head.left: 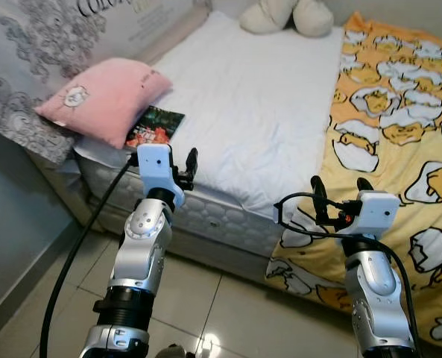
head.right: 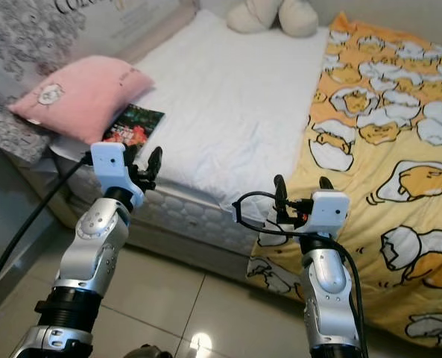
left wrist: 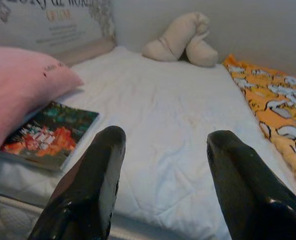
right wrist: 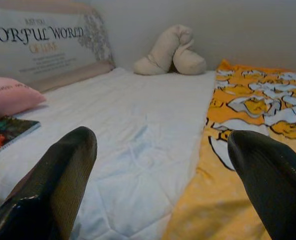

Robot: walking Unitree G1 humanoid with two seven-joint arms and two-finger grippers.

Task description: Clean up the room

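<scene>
A bed with a white sheet [head.left: 258, 97] stands before me. On its left side lies a pink pillow [head.left: 105, 97], with a dark book with a red picture [head.left: 156, 127] flat beside it at the mattress edge. A beige plush toy [head.left: 288, 15] rests at the far end. A yellow blanket with egg figures [head.left: 399, 112] covers the right side and hangs over the near edge. My left gripper [head.left: 187, 168] is open at the mattress edge, just short of the book [left wrist: 48, 135]. My right gripper [head.left: 341, 188] is open over the hanging blanket [right wrist: 247, 110], holding nothing.
A grey printed board [head.left: 57, 37] runs along the bed's left side, against the pillow. Pale floor tiles [head.left: 221, 313] lie between me and the bed. A black cable [head.left: 79, 246] trails from my left wrist back alongside the arm.
</scene>
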